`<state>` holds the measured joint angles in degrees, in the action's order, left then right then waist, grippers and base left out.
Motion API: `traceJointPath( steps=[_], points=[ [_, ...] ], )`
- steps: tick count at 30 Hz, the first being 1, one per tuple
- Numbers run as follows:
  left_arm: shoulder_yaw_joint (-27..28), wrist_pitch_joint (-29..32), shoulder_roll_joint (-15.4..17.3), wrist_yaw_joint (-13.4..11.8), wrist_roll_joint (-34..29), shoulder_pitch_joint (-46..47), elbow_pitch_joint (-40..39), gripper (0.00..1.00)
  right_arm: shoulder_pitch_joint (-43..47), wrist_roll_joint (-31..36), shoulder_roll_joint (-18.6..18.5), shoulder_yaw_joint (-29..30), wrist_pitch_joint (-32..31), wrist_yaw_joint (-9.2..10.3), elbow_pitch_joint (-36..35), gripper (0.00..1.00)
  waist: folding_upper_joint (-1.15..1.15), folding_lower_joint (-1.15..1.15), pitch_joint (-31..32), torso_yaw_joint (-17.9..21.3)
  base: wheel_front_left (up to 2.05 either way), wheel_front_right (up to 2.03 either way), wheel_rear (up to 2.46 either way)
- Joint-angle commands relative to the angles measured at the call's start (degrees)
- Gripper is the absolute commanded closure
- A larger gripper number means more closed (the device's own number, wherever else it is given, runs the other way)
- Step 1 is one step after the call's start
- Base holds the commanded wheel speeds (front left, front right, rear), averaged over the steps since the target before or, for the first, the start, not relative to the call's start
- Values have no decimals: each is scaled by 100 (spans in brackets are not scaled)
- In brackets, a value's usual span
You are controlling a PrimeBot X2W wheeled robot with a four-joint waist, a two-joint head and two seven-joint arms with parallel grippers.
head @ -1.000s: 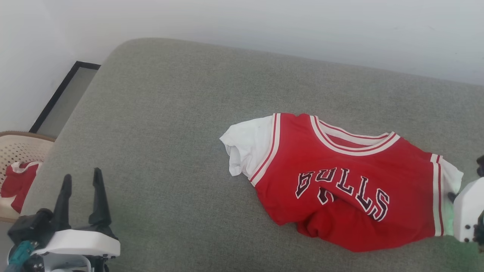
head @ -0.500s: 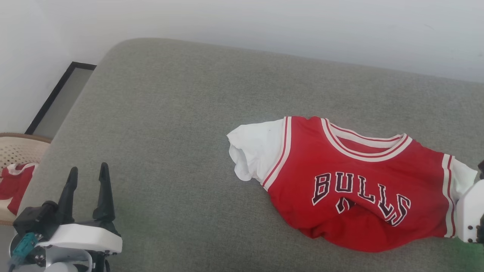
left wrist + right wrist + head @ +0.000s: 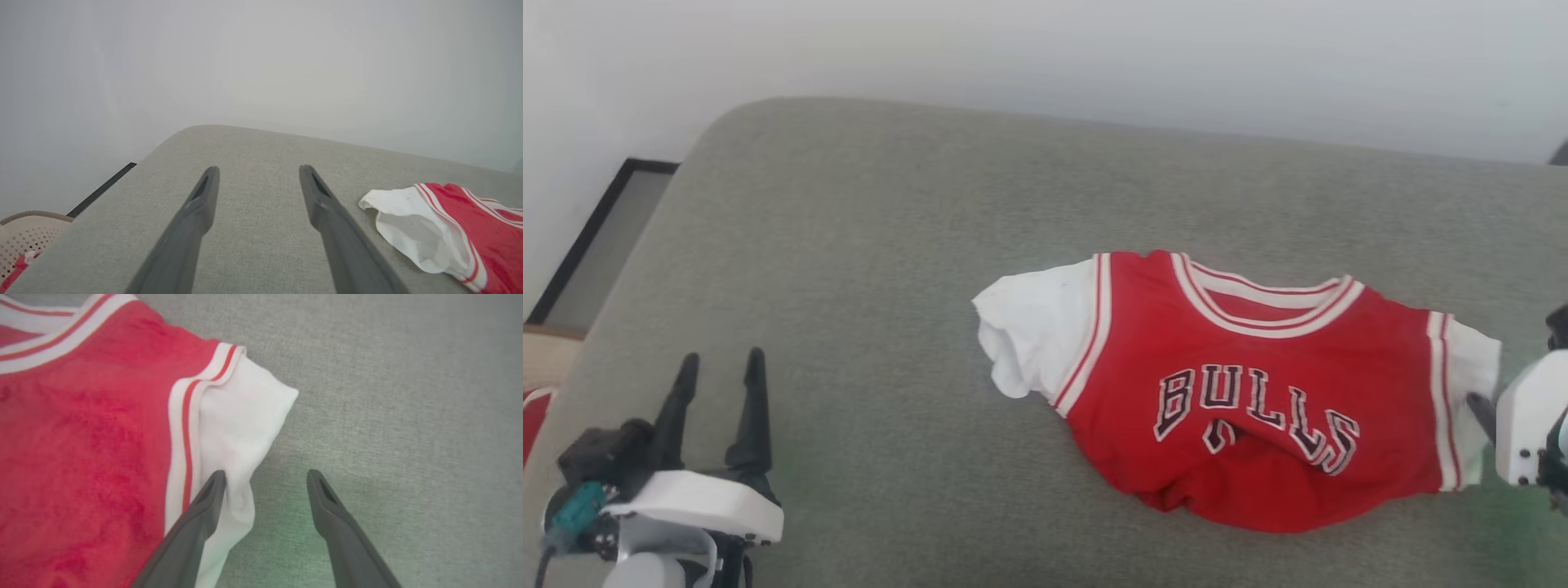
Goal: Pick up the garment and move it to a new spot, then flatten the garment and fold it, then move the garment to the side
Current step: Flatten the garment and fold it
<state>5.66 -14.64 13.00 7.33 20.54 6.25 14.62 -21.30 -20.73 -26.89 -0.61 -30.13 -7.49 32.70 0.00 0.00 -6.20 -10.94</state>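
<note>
Lying rumpled: red garment (image 3: 1241,392), white sleeves; left hand (image 3: 723,356), right hand (image 3: 265,473) both released.

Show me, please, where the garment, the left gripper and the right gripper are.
garment (image 3: 1241,400): head view, on the black lettering at mid-chest.
left gripper (image 3: 723,358): head view, midway between its open fingertips.
right gripper (image 3: 266,473): right wrist view, midway between its open fingertips.
</note>
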Motion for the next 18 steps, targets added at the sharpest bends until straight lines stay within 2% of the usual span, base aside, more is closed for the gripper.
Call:
traceJointPath(
  steps=[1,6,10,18],
  points=[
    [-45,31,24,14,31,62,10,0,-27,-25,19,-6,46,0,-49,0,0,0,29,85,0,0,0],
    [-372,479,372,14,329,308,-38,0,78,15,112,209,375,0,-483,0,0,0,90,371,0,0,0],
    [-702,1101,689,14,677,566,-170,0,169,167,389,480,838,0,-933,0,0,0,139,646,0,0,0],
    [-1148,2943,1197,14,1494,1281,-199,0,355,673,1145,944,1631,0,-1797,0,0,0,144,1200,0,0,0]
  ],
)
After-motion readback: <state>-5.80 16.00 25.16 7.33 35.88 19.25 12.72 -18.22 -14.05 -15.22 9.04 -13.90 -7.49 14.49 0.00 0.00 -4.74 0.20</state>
